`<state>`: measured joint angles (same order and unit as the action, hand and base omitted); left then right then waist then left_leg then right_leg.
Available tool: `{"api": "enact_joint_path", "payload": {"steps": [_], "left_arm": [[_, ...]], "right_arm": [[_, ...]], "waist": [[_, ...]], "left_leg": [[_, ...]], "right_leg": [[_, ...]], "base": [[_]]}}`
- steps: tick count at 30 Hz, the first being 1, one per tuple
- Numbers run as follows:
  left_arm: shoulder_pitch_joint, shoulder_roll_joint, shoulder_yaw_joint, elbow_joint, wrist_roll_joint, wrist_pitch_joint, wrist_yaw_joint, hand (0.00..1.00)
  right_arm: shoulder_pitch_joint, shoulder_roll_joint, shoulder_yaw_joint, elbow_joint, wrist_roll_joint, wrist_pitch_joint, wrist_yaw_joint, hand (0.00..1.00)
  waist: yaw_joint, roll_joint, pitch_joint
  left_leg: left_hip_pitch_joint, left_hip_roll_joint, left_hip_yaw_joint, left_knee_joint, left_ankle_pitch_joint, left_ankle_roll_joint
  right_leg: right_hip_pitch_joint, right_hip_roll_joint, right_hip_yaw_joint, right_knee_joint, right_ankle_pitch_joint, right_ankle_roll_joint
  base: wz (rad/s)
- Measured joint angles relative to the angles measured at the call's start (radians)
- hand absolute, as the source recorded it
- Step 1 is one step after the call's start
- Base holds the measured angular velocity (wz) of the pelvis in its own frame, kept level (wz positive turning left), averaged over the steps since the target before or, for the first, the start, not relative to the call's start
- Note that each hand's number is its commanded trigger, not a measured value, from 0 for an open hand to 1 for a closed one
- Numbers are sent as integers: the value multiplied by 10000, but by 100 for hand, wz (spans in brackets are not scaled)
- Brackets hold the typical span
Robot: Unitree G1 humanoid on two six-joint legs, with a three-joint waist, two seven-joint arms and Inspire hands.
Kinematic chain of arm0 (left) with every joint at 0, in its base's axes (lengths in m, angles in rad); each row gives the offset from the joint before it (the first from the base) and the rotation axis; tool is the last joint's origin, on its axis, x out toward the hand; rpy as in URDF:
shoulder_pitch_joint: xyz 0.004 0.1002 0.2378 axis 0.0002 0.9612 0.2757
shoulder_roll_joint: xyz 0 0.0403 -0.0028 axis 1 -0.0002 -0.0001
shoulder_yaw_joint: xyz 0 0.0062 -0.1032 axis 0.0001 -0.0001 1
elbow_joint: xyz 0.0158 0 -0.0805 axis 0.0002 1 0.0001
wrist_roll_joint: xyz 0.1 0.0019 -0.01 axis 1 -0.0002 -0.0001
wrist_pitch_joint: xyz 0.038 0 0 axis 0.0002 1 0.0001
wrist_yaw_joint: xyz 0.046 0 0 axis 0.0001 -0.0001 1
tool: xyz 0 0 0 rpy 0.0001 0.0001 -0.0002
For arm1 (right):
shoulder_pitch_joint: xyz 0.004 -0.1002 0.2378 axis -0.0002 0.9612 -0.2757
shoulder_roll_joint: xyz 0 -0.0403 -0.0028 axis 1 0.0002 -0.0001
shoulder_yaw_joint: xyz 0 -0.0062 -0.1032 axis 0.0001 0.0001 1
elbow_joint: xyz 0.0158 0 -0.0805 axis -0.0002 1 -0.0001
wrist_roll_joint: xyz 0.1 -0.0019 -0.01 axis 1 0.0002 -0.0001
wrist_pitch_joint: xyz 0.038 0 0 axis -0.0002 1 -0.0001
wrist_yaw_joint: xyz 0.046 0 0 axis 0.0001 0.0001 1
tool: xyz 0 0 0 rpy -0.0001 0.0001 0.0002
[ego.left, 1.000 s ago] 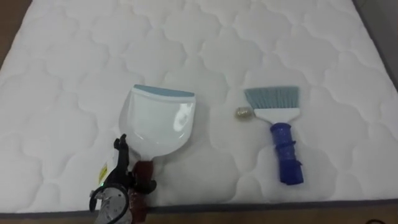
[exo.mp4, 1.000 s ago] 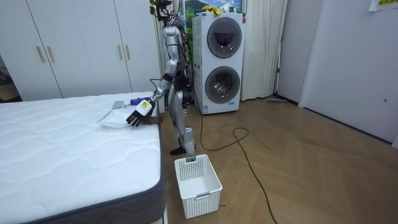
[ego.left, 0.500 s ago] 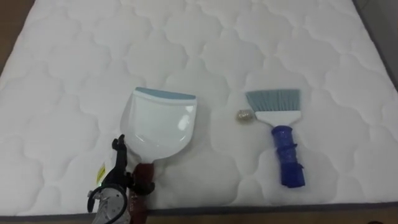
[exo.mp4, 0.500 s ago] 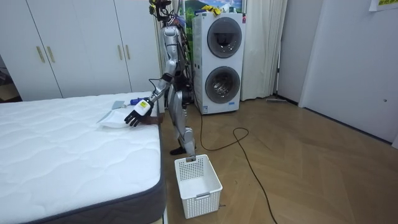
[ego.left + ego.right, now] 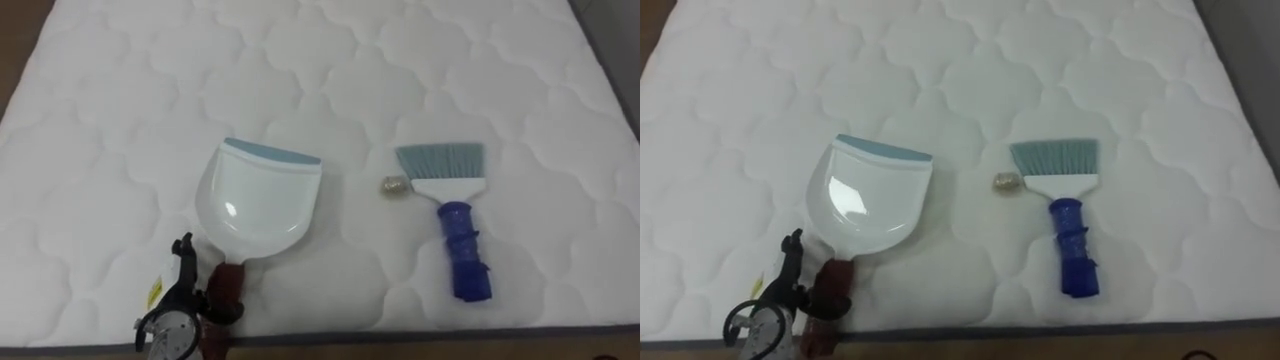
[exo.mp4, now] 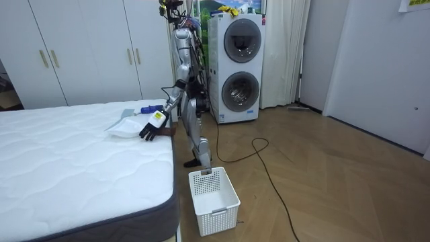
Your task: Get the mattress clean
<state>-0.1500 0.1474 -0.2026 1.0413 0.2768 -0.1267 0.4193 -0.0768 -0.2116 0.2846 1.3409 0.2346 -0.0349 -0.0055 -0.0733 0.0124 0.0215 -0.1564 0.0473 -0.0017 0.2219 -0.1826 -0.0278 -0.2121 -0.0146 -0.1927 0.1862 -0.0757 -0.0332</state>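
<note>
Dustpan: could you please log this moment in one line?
left hand open at dustpan handle | brush on mattress | scrap beside brush

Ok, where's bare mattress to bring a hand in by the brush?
Bare mattress lies beyond the dustpan and brush, and right of the brush to the edge. Between them the lower strip is free; a small scrap sits by the bristles. Crowded: the left hand at the dustpan handle.

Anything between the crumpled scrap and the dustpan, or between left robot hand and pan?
Nothing visible. Bare mattress lies between scrap and dustpan; the brush sits on the scrap's other side. The left robot hand is open at the dustpan's dark red handle.
</note>
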Motion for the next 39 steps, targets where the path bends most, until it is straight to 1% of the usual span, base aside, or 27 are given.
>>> {"api": "enact_joint_path", "payload": {"steps": [2,6,8,14,15,16,17,18,22,24,25,26,28,29,30,32,35,39], "left_arm": [[1,-77,0,4,0,115,9,0],[15,-154,7,30,18,168,7,0],[15,-156,21,27,336,180,5,0],[16,-156,22,27,899,266,0,0],[16,-156,22,27,902,285,0,7],[16,-156,20,27,903,331,-1,49],[16,-156,19,27,901,342,-7,88],[16,-156,19,27,901,343,-9,100],[17,-159,-17,29,895,471,-99,100],[-38,-113,4,36,897,538,-26,100],[-68,1,10,211,903,535,54,100],[-209,87,12,401,892,538,52,100],[-346,225,15,502,889,562,38,100],[-380,243,15,579,890,580,42,100],[-397,238,3,609,892,613,30,100],[-546,196,7,796,880,755,39,100],[-550,194,-87,873,879,968,33,100],[-552,191,-277,952,877,1058,24,100]], "right_arm": [[6,2,1,0,-2,1,-13,0],[-2,1,3,-2,-104,7,-46,0],[-1,-33,-20,1,-275,16,-56,0],[-12,-40,-26,-4,-556,29,-44,0],[-12,-40,-27,-4,-576,29,-41,0],[-12,-38,-26,-10,-594,32,-39,0],[-13,-37,-26,-14,-622,36,-40,0],[-15,-37,-26,-16,-637,39,-40,0],[-39,-32,-10,-104,-659,139,-50,0],[-79,-23,-9,-108,-672,143,-56,0],[-79,-10,-6,-106,-718,146,-57,0],[-85,1,4,-107,-739,146,-56,0],[-109,18,8,-113,-740,154,-55,0],[-105,25,44,-140,-699,156,-52,0],[-99,31,74,-157,-650,156,-48,0],[-68,70,90,-224,-505,162,-46,0],[-86,113,88,-236,-442,166,-45,0],[-101,123,88,-237,-447,258,-54,0]], "waist": [[10,0,-1],[75,-3,-2],[213,-9,-6],[242,-31,-15],[243,-35,-16],[240,-40,-18],[239,-43,-19],[238,-44,-19],[238,-69,-15],[240,-106,-33],[263,-136,-22],[251,-155,-33],[241,-171,-25],[218,-198,-17],[200,-215,-17],[193,-284,12],[169,-327,-10],[55,-323,-12]], "left_leg": [[-30,-1,41,1,0,0],[-66,-2,108,2,0,0],[-133,0,219,3,0,0],[-163,2,255,8,1,2],[-165,2,256,9,1,2],[-168,3,256,12,1,2],[-168,3,256,15,2,2],[-168,3,256,15,1,3],[-141,5,296,18,1,2],[-134,-1,330,17,1,2],[-86,-1,392,12,1,2],[-54,-1,443,13,1,3],[-53,-1,536,9,2,4],[-50,-6,570,2,7,13],[-51,-12,577,-1,13,22],[-72,-31,595,-12,20,33],[-112,-37,694,-15,20,34],[-119,-47,698,-13,20,34]], "right_leg": [[-10,0,3,-11,-13,17],[-44,-6,7,-10,-20,25],[-154,-15,35,10,-20,25],[-174,-20,34,18,-21,26],[-177,-19,33,18,-21,26],[-182,-18,33,25,-21,25],[-183,-18,33,28,-21,25],[-183,-18,33,29,-21,25],[-198,-32,42,89,-24,23],[-271,-54,75,238,-76,19],[-292,-50,154,325,-103,16],[-301,-47,229,367,-117,17],[-337,-50,292,382,-116,20],[-340,-43,366,384,-116,27],[-340,-34,418,384,-126,42],[-371,-36,523,384,-135,64],[-453,-45,526,393,-114,83],[-461,-72,486,431,-116,83]], "base": [[4],[0],[-9],[0],[0],[0],[0],[0],[-2],[-6],[-12],[-13],[-11],[-7],[0],[0],[-8],[0]]}}
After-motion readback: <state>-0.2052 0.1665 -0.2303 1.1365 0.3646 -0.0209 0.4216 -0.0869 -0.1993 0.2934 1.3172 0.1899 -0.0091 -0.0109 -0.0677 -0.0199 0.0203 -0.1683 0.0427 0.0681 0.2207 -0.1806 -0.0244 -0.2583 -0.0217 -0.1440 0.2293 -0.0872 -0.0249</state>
